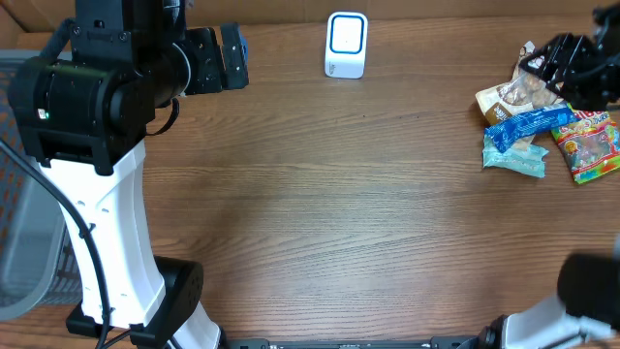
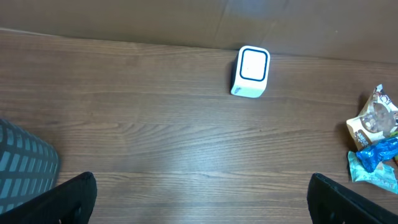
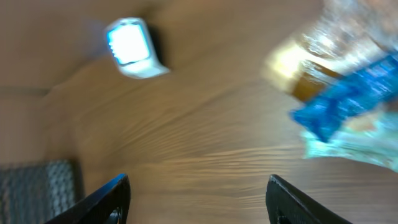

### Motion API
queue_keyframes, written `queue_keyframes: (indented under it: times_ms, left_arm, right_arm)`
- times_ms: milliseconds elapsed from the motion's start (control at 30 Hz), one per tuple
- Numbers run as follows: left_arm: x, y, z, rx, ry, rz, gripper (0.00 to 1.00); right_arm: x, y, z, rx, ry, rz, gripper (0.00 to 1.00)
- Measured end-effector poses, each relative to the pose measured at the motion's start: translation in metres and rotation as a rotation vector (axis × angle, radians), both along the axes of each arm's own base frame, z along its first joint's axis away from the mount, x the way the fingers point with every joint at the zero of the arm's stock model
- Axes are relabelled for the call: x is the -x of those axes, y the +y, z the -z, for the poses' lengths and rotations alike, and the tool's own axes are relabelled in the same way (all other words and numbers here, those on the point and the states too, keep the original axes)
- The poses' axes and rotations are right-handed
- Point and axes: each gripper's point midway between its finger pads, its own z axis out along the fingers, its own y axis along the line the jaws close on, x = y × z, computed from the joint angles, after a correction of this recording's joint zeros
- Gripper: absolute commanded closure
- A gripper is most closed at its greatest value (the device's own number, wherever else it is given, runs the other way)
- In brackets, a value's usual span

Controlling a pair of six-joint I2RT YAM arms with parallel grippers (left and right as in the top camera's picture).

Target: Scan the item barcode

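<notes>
- We are looking at a brown wooden table (image 1: 339,213) that is filling the overhead view.
- The left arm (image 1: 87,107) is standing on its white base at the table's left side, reaching toward the far edge.
- A grey mesh bin (image 1: 19,242) is sitting at the left edge, beside that arm.
- The right arm (image 1: 596,82) is reaching in over the far right corner.
- The left gripper (image 1: 228,58) is hanging above bare wood left of the scanner. In its wrist view we are seeing its jaws spread wide, with nothing between them.
- The right gripper (image 1: 547,63) is hovering over the snack pile. Its blurred wrist view is showing its jaws apart, with only table between them.
- The white scanner (image 1: 346,44), with its blue-rimmed face, is standing near the far edge, well apart from the snacks.
- The snack items are lying together at the right edge. A beige bag (image 1: 509,97) is lying farthest back, with a blue packet (image 1: 528,124) across its near side, a teal packet (image 1: 518,160) just below, and a colourful candy bag (image 1: 589,145) to their right.
</notes>
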Motion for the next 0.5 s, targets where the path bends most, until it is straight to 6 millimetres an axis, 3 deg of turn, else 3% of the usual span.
queue_keyframes:
  times_ms: [67, 100, 167, 267, 500]
  left_arm:
    - [0.0, 0.0, 0.0, 0.0, 0.0, 0.0, 0.0]
    - [0.0, 0.0, 0.0, 0.0, 0.0, 0.0, 0.0]
    - [0.0, 0.0, 0.0, 0.0, 0.0, 0.0, 0.0]
    - [0.0, 0.0, 0.0, 0.0, 0.0, 0.0, 0.0]
    - [0.0, 0.0, 0.0, 0.0, 0.0, 0.0, 0.0]
  right_arm:
    - [0.03, 0.029, -0.045, 0.023, -0.108, -0.072, 0.24]
    - [0.046, 0.042, -0.061, 0.03, -0.144, -0.104, 0.0]
    - [0.082, 0.063, -0.083, 0.031, -0.18, -0.15, 0.0]
    - [0.128, 0.082, -0.101, 0.033, -0.208, -0.192, 0.0]
    - [0.172, 0.094, -0.129, 0.066, -0.334, -0.216, 0.0]
